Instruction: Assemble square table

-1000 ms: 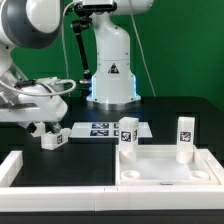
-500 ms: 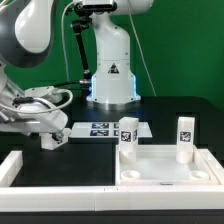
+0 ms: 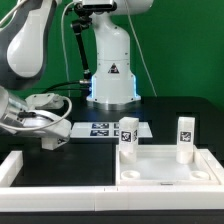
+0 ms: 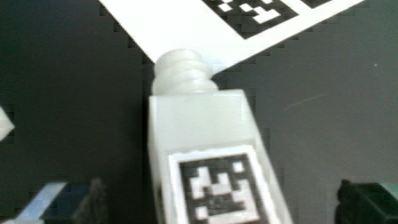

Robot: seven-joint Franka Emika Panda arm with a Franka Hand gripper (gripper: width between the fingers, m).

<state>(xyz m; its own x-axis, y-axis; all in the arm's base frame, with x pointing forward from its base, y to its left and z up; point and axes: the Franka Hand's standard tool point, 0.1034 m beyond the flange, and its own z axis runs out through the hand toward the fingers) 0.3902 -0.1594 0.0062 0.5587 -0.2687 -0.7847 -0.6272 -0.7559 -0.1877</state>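
Observation:
The square tabletop lies at the exterior view's right, hollow rimmed side up. Two tagged white legs stand upright in its far corners, one on the left and one on the right. A third white leg lies flat on the black table, its threaded tip pointing toward the marker board. It also shows in the exterior view. My gripper is open and straddles this leg's tagged end, with one dark finger on each side and gaps to the leg. In the exterior view the gripper is low over the table.
The marker board lies just behind the tabletop. A long low white rail runs along the front, and another along the exterior view's left. The robot base stands at the back.
The arm has sunk lower and swung a little toward the exterior view's right, while the gripper stays down over the lying leg. The tabletop and upright legs have not moved.

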